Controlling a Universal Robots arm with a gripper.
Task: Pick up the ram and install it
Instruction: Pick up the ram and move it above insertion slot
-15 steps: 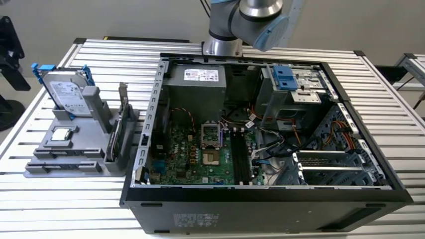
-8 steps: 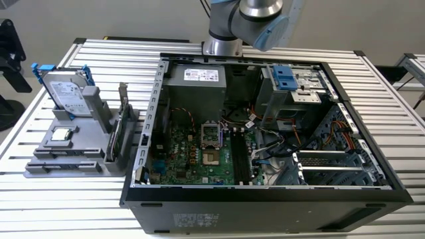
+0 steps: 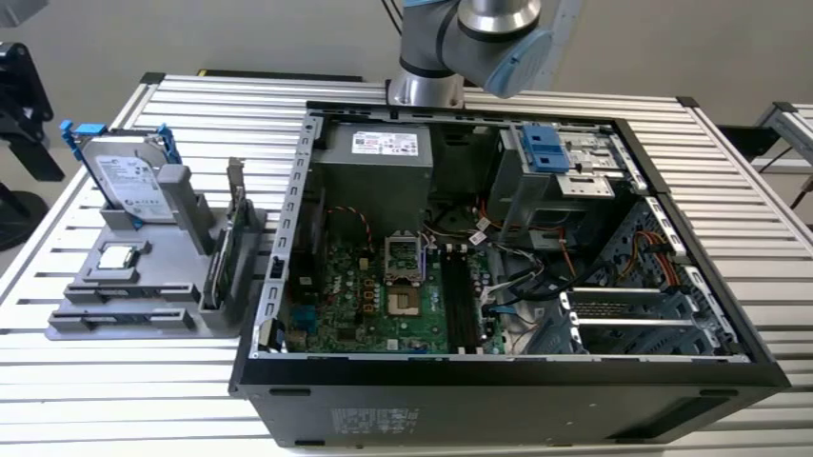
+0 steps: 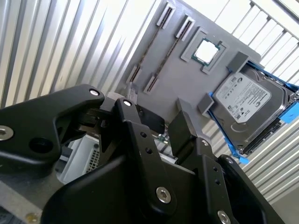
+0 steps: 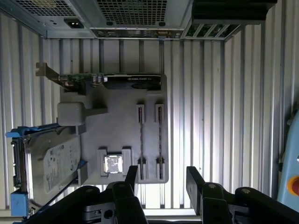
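In the exterior view the arm was cut off by the picture's edge, and the slots of the gray holder were too small to make out. In the first wrist view the ram stood edge-on, so thin that its chips and label could not be told, nor whether the like strip beside it was a second one. The computer case ran off the edge there, and in the second wrist view the gripper hid part of the holder while the hard drive was cut off.

One fixture is holding two ram sticks, one hard drive, one CPU chip and one expansion card.
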